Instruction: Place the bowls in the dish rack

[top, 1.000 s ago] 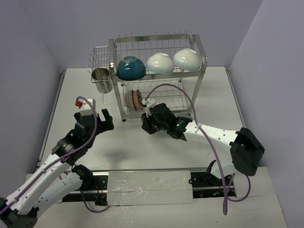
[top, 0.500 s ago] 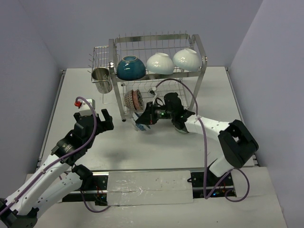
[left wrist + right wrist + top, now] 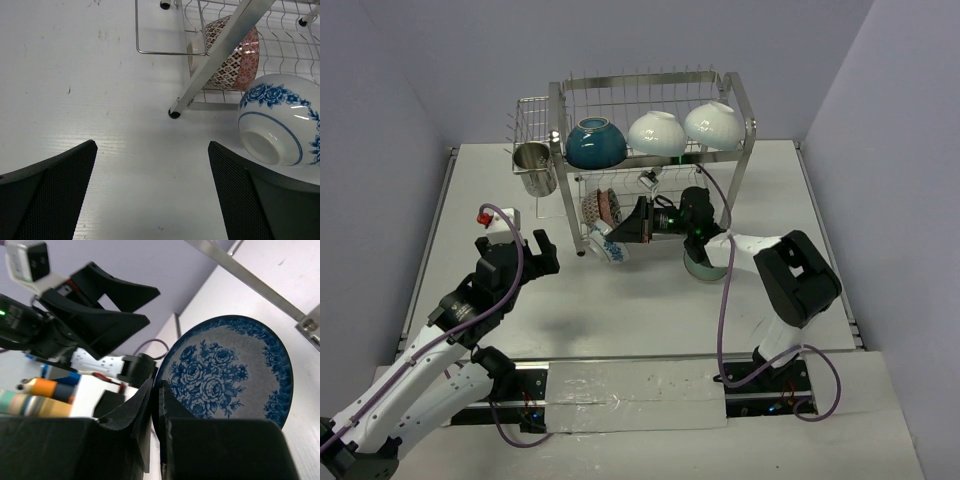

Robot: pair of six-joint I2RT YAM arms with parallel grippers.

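Observation:
The steel dish rack (image 3: 735, 105) stands at the back. Its top tier holds a teal bowl (image 3: 595, 143) and two white bowls (image 3: 657, 133) (image 3: 713, 125). A red patterned bowl (image 3: 603, 209) stands on edge in the lower tier, and it shows in the left wrist view (image 3: 230, 55). My right gripper (image 3: 628, 236) is shut on the rim of a blue-white floral bowl (image 3: 610, 248), tipped on its side in front of the rack's front left leg (image 3: 220, 55). The bowl shows in both wrist views (image 3: 277, 122) (image 3: 225, 375), with the gripper (image 3: 156, 387) pinching its rim. My left gripper (image 3: 525, 250) is open and empty, left of that bowl.
A shiny steel cup (image 3: 532, 168) sits in the rack's side basket. A pale green bowl (image 3: 703, 265) lies on the table under my right forearm. A small white block with a red cap (image 3: 492, 217) is mounted on my left gripper.
My right arm has swung back toward the rack and carried the blue-white bowl a little left and back, to the rack's front left leg. The left arm has not moved.

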